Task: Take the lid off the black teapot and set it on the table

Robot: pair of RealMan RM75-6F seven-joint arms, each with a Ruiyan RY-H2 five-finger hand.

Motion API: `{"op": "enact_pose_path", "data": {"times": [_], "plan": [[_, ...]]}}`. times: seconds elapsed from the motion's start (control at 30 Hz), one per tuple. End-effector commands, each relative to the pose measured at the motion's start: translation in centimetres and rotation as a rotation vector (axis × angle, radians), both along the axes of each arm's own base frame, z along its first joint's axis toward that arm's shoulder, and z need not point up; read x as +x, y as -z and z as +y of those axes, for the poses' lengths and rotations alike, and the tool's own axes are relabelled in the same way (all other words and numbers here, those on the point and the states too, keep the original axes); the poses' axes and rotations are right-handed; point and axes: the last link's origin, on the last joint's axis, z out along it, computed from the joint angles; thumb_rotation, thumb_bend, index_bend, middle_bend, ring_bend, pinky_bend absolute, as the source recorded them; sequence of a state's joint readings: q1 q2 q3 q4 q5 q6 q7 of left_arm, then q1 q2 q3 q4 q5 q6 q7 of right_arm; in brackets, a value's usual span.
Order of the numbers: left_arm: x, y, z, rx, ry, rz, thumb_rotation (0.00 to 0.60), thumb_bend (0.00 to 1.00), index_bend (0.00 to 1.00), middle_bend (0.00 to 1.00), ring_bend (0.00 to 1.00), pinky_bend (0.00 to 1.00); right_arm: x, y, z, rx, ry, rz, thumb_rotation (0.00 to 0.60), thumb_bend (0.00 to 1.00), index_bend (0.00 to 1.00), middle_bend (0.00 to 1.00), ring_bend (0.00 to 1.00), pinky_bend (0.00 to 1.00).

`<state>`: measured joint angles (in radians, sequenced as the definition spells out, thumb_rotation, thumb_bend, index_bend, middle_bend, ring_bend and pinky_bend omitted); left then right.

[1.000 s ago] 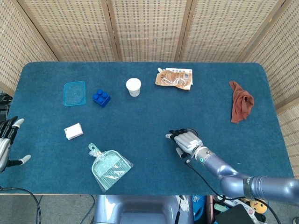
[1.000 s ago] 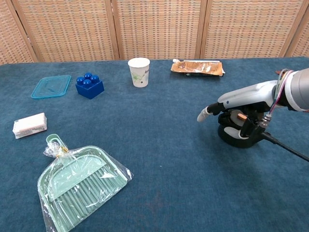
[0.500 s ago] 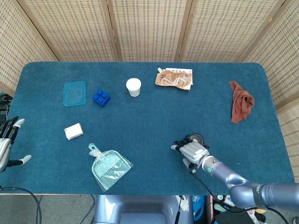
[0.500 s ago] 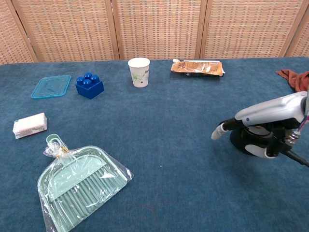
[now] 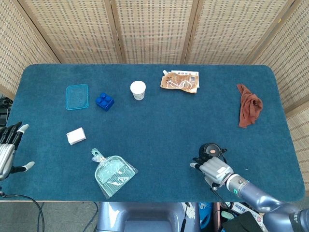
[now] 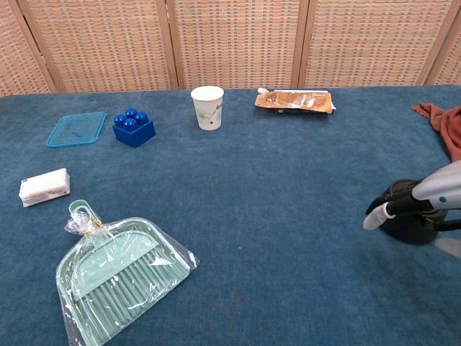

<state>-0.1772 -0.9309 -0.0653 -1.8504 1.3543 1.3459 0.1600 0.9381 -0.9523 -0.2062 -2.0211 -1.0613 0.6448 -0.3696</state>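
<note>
Left of the black teapot (image 5: 211,150), dustpan (image 5: 112,174), white box (image 5: 76,136)

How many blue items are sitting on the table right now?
2: a blue building block at the far left, and a light blue container lid just left of it. Nothing seems to be hiding another.

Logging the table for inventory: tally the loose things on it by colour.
Blue: 2, lid, block
White: 2, cup, box
Green: 1, dustpan
Brown: 2, pouch, cloth
Black: 1, teapot
Total: 8
</note>
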Motion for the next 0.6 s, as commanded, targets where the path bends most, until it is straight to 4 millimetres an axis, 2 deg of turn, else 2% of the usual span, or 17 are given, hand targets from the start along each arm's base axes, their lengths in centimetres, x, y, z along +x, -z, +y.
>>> {"op": "enact_pose_path", "data": {"times": [0.03,0.07,0.13,0.2,0.27,0.43,0.6], "plan": [[0.0,0.1,0.0,-0.002,0.001,0.001,0.6,0.12,0.0,0.0,0.0,0.0,0.4,-1.7,0.8,-0.061,-0.059,-0.072,0.6,0.79,0.03,0.06,0.01,0.11],[0.1,0.1,0.0,-0.002,0.001,0.002,0.6,0.12,0.0,0.0,0.0,0.0,0.7,-2.1,0.7,-0.091,-0.092,-0.1,0.6,0.77,0.03,0.04,0.01,0.11],[0.1,0.2,0.1,-0.004,0.002,0.004,0.6,0.12,0.0,0.0,0.0,0.0,1.1,-3.1,-0.1,-0.171,-0.168,-0.153,0.6,0.67,0.04,0.01,0.0,0.09],[0.1,0.3,0.1,-0.007,0.002,0.005,0.6,0.12,0.0,0.0,0.0,0.0,1.2,-4.4,-1.6,-0.277,-0.22,-0.213,0.6,0.51,0.08,0.0,0.0,0.08],[0.2,0.4,0.1,-0.011,0.004,0.008,0.6,0.12,0.0,0.0,0.0,0.0,0.6,-5.2,-3.5,-0.333,-0.191,-0.238,0.6,0.43,0.13,0.0,0.0,0.07],[0.2,0.4,0.1,-0.01,0.003,0.011,0.6,0.12,0.0,0.0,0.0,0.0,-1.0,-5.3,-6.3,-0.376,-0.083,-0.227,0.6,0.38,0.24,0.0,0.0,0.07],[0.1,0.3,0.2,-0.005,-0.002,0.01,0.6,0.12,0.0,0.0,0.0,0.0,-2.2,-4.8,-7.2,-0.387,-0.011,-0.214,0.6,0.38,0.31,0.0,0.0,0.07]]}}
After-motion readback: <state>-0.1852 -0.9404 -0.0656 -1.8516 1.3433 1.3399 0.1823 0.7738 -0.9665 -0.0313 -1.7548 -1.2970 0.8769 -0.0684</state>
